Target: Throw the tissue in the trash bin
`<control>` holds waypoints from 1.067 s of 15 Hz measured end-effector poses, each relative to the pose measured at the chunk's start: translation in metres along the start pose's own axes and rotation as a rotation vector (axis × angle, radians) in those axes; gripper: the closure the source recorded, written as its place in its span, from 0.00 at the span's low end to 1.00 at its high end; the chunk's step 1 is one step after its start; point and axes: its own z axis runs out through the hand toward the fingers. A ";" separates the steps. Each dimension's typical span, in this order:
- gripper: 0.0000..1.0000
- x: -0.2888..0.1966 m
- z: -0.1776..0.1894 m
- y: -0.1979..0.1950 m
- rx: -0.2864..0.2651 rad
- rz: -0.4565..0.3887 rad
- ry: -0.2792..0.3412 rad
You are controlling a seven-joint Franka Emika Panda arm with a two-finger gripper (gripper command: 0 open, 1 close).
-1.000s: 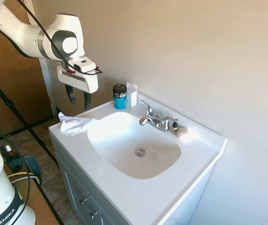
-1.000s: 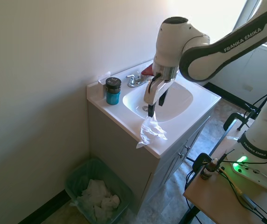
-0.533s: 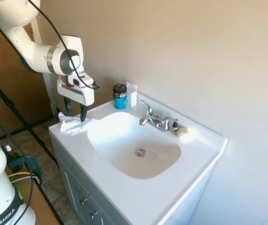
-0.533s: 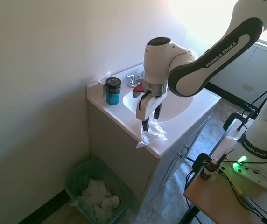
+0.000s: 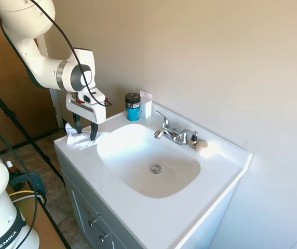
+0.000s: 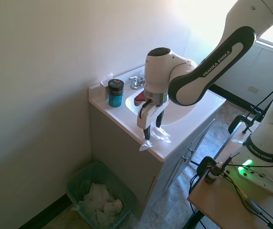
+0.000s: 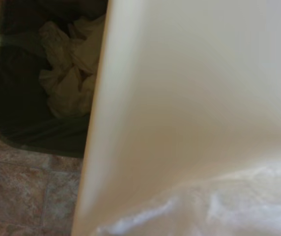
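Observation:
The tissue (image 5: pixel 76 140) is a crumpled white sheet lying on the corner of the white vanity top (image 5: pixel 138 218), its edge hanging slightly over the side (image 6: pixel 159 137). My gripper (image 5: pixel 85 135) is open and points down, with its fingertips at the tissue, one on either side of it (image 6: pixel 151 132). Nothing is held. The trash bin (image 6: pixel 75 183) stands on the floor beside the vanity, below that corner, lined dark green and holding crumpled white paper. In the wrist view the tissue (image 7: pixel 204 211) shows blurred, with the counter edge and the trash bin (image 7: pixel 27 132) beyond it.
A blue jar with a black lid (image 5: pixel 133 107) and a small white upright card (image 5: pixel 146 104) stand against the wall. The sink basin (image 5: pixel 153 161) and chrome faucet (image 5: pixel 173 134) lie to the right of the gripper. Tiled floor surrounds the bin.
The gripper has come down from above the counter and shifted toward the vanity corner, so its open fingers now reach the tissue. The tissue has not moved.

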 end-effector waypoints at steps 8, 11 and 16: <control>1.00 -0.006 0.001 -0.006 0.012 -0.007 0.005; 1.00 -0.005 0.001 -0.006 0.013 -0.004 0.003; 1.00 -0.003 0.001 -0.006 0.019 0.008 -0.015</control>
